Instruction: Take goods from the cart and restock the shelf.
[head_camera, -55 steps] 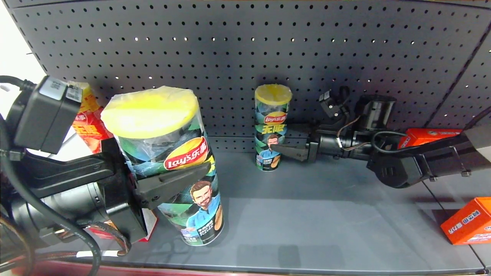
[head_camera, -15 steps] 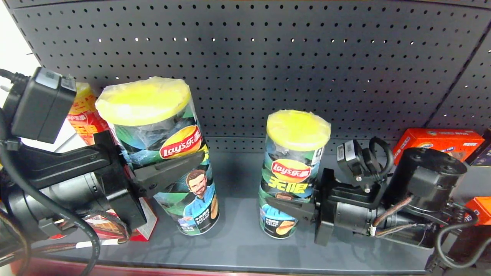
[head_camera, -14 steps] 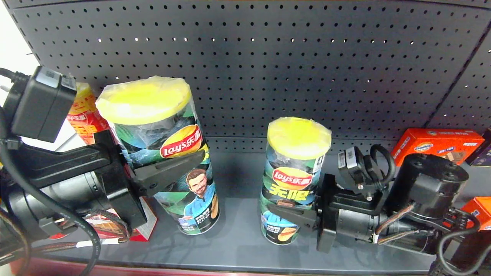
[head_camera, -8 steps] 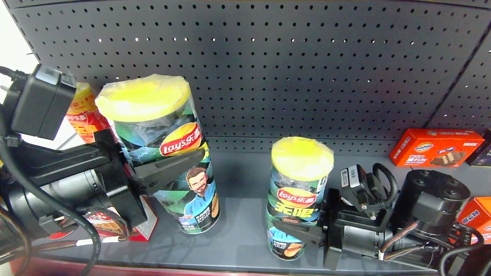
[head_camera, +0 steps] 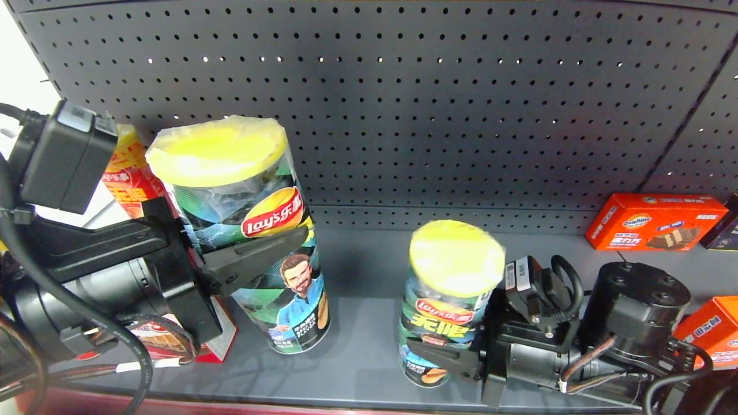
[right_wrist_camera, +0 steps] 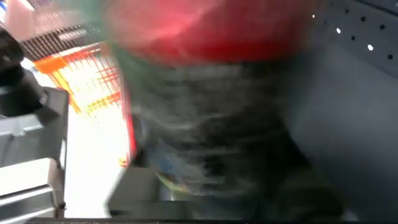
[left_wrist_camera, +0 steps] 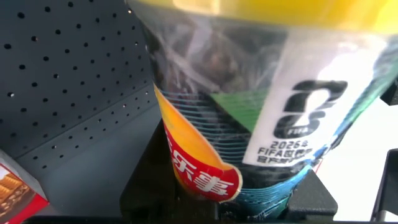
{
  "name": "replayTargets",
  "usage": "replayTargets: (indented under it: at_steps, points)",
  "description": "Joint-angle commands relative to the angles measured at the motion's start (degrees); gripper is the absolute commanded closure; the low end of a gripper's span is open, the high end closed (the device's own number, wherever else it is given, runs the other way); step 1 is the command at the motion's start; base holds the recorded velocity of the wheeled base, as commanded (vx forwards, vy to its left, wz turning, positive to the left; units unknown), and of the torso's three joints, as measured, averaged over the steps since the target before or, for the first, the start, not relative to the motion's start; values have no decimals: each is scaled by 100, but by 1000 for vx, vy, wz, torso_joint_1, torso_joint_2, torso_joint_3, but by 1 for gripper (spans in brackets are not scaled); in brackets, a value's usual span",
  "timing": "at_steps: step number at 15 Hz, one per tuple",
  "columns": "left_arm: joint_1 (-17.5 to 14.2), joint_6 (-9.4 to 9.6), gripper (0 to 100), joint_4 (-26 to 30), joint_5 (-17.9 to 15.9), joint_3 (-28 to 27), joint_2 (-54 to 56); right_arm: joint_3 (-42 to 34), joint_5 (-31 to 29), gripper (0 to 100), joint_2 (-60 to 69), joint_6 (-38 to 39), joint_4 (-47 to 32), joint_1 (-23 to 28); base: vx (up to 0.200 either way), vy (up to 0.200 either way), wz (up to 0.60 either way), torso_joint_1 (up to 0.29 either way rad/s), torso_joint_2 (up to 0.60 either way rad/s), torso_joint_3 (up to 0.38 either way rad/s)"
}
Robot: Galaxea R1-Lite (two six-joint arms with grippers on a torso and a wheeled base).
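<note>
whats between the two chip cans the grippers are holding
Nothing. In the head view the stretch of grey shelf between the left chip can and the right chip can is bare, with the pegboard back panel behind it.

right gripper [head_camera: 441, 351] pulled back from the pegboard [head_camera: 403, 115] toward the shelf's [head_camera: 369, 323] front edge, chip can [head_camera: 455, 271] carried along

Right wrist view blurs the chip can [right_wrist_camera: 211, 118]; the red patch is part of its label.
</note>
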State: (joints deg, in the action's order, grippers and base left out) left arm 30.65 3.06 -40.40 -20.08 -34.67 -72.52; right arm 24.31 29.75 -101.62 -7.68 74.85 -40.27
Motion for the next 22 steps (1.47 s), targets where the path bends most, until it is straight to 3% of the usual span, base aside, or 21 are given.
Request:
replayTargets:
  at_steps: [1,9,13,17,20,22]
  points:
    - [3,2,100,-3,4,4,1,-93,-83,0,-77,-14,21,-8,0,0,0,0,0,0]
    - [3,-16,100,-3,21,83,10,-383,-276,0,942,30,-14,-8,0,0,0,0,0,0]
    - [-6,-16,100,-3,21,74,10,-1068,-329,0,1997,47,-76,1,0,0,0,0,0,0]
    - [11,-16,100,-21,109,39,10,-1631,-619,0,2964,109,-225,335,0,0,0,0,0,0]
    - [-15,-16,100,-21,118,22,19,-1666,-716,0,4265,118,-1596,977,0,0,0,0,0,0]
    - [-24,-16,100,-21,118,22,19,-1710,-1076,0,5117,179,-2546,1082,0,0,0,0,0,0]
